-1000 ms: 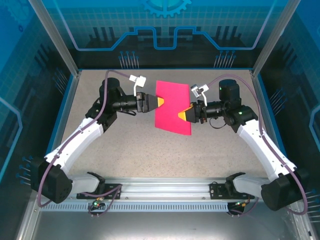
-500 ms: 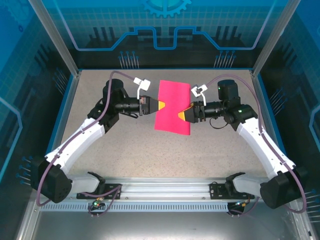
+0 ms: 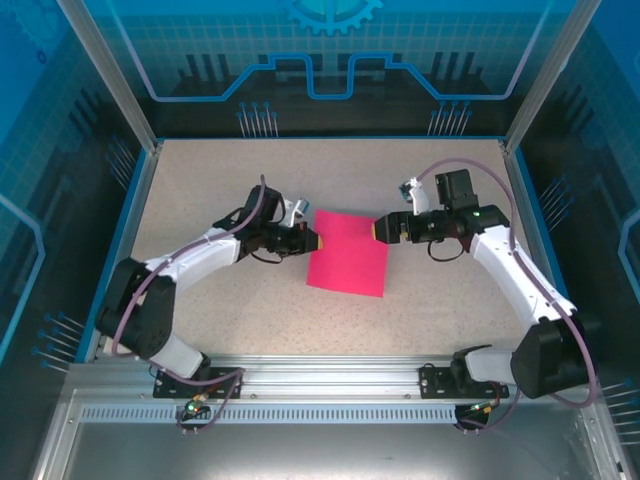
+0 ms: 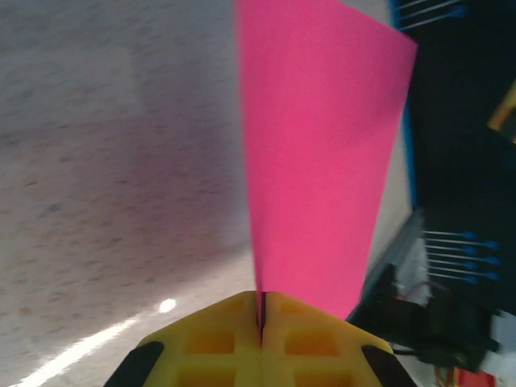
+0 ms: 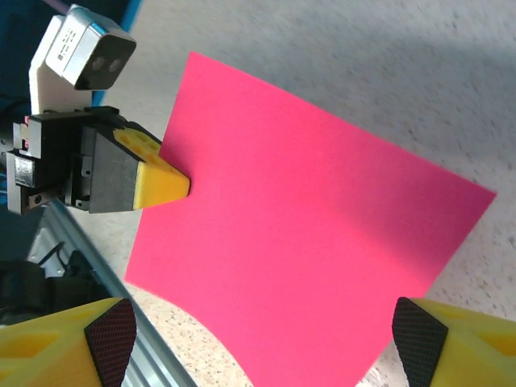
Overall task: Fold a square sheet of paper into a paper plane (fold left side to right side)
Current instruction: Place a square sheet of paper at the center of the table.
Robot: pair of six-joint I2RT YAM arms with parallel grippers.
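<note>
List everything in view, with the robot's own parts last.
sheet of paper: one, magenta-pink, middle of the table
table: one, speckled beige, under both arms
wall panels: several, see-through blue, around the table
rail: one, silver metal, near edge, by the arm bases
left gripper: one, yellow fingers, shut on the paper's left edge
right gripper: one, yellow fingers, open at the paper's right edge

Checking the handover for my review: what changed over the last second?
The left hand closed on the left edge of the square sheet of paper and brought it nearer; the right hand opened, letting go. The sheet stays unfolded between both hands.
</note>
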